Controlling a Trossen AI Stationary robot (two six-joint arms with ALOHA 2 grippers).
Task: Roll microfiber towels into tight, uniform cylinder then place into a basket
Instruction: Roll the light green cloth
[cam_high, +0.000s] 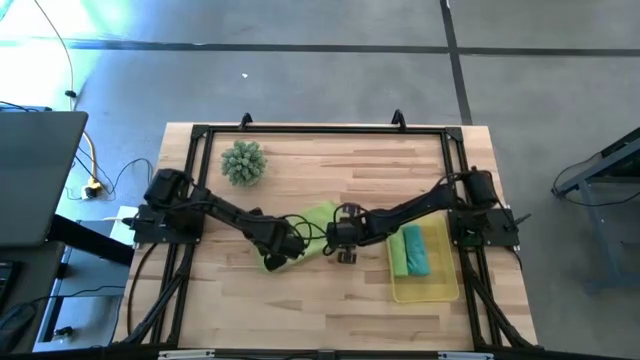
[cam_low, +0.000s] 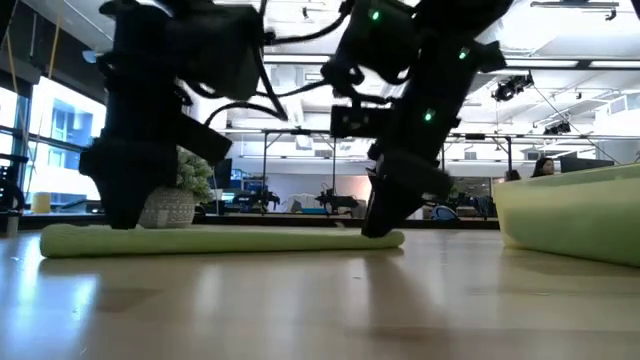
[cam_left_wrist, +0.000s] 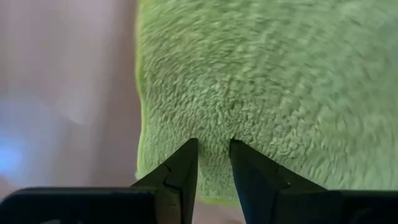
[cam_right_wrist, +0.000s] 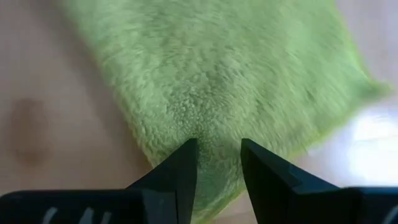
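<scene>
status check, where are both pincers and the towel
Left pincer and right pincer both pinching flat lime green microfiber towel. Two rolled towels in yellow plastic basket. Nothing blocking.

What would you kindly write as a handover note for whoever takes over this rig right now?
Left gripper: jaws pinching the flat lime green microfiber towel at mid-table.
Right gripper: jaws pinching the same towel's other end.
Translucent yellow plastic basket: already holds one green roll and one teal roll.
Left: roll this last towel and place it in the basket.
</scene>
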